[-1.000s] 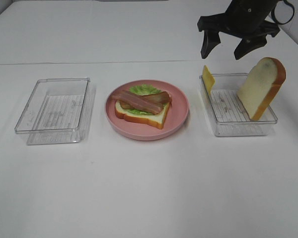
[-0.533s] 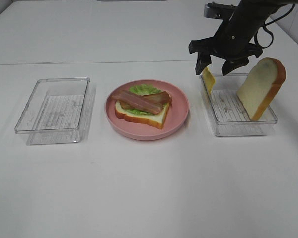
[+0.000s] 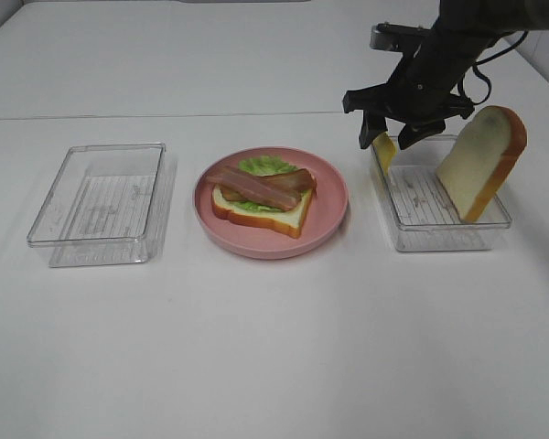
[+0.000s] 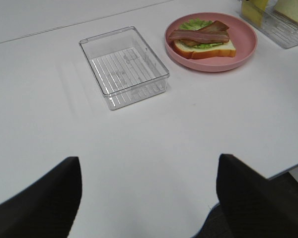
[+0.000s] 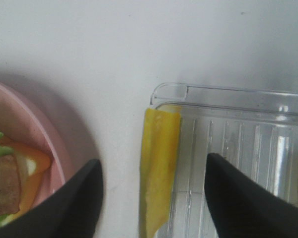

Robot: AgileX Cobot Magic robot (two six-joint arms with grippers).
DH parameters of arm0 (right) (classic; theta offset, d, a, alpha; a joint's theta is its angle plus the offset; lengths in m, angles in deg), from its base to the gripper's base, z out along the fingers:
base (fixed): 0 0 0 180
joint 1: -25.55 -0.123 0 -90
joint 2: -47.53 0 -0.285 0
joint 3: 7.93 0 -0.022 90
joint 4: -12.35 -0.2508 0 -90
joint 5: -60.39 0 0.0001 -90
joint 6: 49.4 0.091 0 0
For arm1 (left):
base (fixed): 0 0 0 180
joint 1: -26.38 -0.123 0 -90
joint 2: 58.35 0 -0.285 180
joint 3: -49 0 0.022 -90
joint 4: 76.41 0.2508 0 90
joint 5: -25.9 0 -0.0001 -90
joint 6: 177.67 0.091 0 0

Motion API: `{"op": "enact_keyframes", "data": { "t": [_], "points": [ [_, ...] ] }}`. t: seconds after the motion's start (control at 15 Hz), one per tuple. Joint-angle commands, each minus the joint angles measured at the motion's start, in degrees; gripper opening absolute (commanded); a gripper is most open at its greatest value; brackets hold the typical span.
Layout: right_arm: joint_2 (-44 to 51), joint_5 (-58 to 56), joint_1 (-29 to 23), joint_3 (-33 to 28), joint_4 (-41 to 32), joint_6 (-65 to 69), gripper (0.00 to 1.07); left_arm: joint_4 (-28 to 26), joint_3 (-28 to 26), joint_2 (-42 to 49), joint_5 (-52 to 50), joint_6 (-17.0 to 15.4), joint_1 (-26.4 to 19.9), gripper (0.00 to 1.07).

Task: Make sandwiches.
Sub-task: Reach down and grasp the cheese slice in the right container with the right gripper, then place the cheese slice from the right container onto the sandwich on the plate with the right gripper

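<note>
The right hand (image 3: 390, 139), spread and empty, hung straight over the cheese (image 3: 382, 150), which stood on edge against the tray (image 3: 444, 236) wall, below the gap between its fingers (image 5: 84, 198), flat faces toward them.

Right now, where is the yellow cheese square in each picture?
Exterior high: the yellow cheese square leans on the right clear plastic tray's left wall, under the right gripper.
Left wrist: cheese just past the pink round plate, partly cut off.
Right wrist: cheese on edge between the gripper's parted jaws.
Shared landmark: the pink plate.
</note>
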Motion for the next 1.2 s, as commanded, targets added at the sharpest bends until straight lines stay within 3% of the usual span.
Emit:
{"op": "enact_keyframes", "data": {
  "t": [0.07,0.27,0.33,0.87,1.2],
  "points": [
    [-0.74,-0.17,0.06,0.34,1.09,0.0,0.45,0.17,0.34,1.32,-0.57,0.11,0.0,0.72],
    [-0.4,-0.57,0.06,0.34,1.15,0.06,0.09,0.17,0.34,1.32,-0.57,0.11,0.0,0.72],
    [-0.4,-0.92,0.06,0.34,1.15,0.06,0.03,0.17,0.34,1.32,-0.57,0.11,0.0,0.72],
    [8.14,-3.44,0.06,0.34,-2.23,-0.74,0.0,0.17,0.34,1.32,-0.57,0.11,0.0,0.72],
    [10.77,-7.28,-0.34,0.23,-23.78,-12.72,0.0,0.17,0.34,1.32,-0.57,0.11,0.0,0.72]
  ]
}}
